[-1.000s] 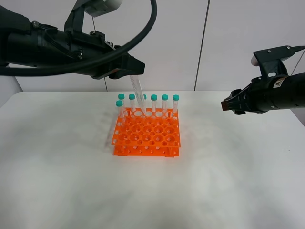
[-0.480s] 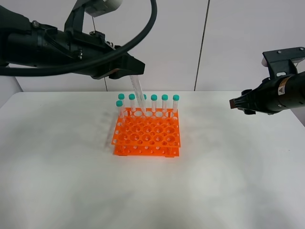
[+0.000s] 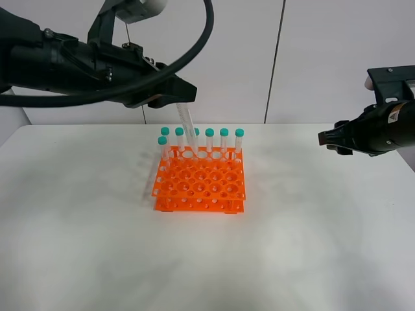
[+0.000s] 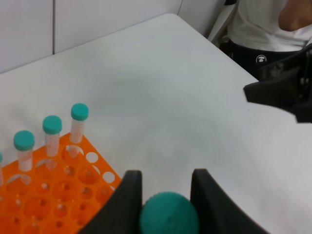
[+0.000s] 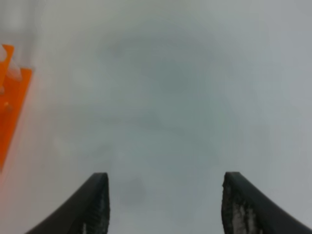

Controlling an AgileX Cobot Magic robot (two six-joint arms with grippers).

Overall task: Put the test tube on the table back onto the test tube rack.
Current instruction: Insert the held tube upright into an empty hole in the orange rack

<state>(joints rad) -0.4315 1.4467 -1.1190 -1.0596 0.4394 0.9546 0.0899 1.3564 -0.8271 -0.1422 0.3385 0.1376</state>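
Observation:
My left gripper (image 3: pixel 179 97) is shut on the test tube (image 3: pixel 187 127) and holds it tilted over the orange test tube rack (image 3: pixel 201 183), tip down near the back row. In the left wrist view its teal cap (image 4: pixel 169 214) sits between my fingers (image 4: pixel 127 195), above the rack (image 4: pixel 48 195). My right gripper (image 3: pixel 322 137) hangs open and empty above the table (image 3: pixel 97 246), well right of the rack. The right wrist view shows its fingers (image 5: pixel 95 202) wide apart over bare tabletop, with the rack's edge (image 5: pixel 9 112) off to one side.
Several identical capped tubes (image 3: pixel 224 140) stand in the rack's back row and one at its left edge. A person (image 4: pixel 265 27) stands beyond the table's far corner. A white wall stands behind the table.
My right arm has drawn back to the right, away from the rack. My left gripper and the tube have stayed in place.

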